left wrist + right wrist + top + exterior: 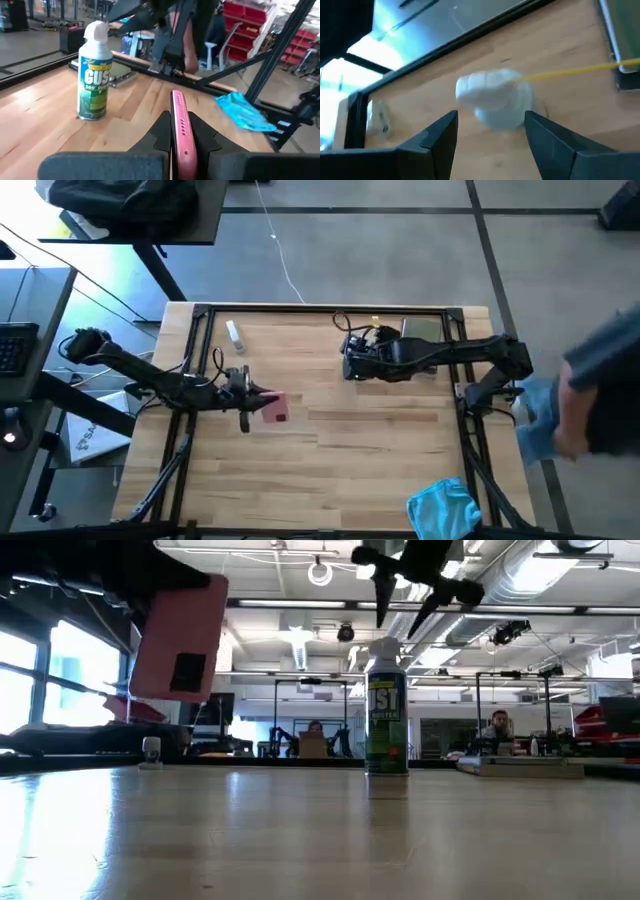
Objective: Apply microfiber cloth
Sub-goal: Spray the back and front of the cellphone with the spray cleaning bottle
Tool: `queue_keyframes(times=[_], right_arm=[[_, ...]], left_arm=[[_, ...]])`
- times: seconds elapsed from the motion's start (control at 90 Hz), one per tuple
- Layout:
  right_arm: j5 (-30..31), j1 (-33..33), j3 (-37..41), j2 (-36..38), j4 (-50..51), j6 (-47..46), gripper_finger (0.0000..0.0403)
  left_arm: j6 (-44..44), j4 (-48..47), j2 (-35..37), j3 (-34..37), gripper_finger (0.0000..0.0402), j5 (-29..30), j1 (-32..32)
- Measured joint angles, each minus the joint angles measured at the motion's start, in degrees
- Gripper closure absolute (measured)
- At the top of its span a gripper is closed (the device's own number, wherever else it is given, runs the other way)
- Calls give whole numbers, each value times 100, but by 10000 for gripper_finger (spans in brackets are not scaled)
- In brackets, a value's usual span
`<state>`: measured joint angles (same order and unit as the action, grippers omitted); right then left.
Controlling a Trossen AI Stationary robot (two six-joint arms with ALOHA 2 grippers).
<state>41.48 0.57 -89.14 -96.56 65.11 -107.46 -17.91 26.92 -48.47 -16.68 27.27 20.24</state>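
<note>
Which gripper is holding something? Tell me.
The left gripper, shut on the pink phone; the right gripper hangs open above the spray can, holding nothing.

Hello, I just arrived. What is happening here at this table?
The left gripper holds a pink phone on edge above the table. The right gripper hovers open over the duster can, not gripping it. The microfiber cloth lies untouched at the table's near right corner. A person stands at the right.

A green-labelled duster can with a white cap and yellow straw stands upright on the wooden counter, directly under open jaws. A pink phone sits edge-up between closed jaws. A small clear bottle lies near the counter's far edge.
</note>
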Motion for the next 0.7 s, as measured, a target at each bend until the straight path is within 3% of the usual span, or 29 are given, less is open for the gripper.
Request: queue_keyframes(times=[0.7], right_arm=[[-761,-1118,0,-4,-410,457,206]], left_arm=[[256,-381,413,-2,395,0,3]])
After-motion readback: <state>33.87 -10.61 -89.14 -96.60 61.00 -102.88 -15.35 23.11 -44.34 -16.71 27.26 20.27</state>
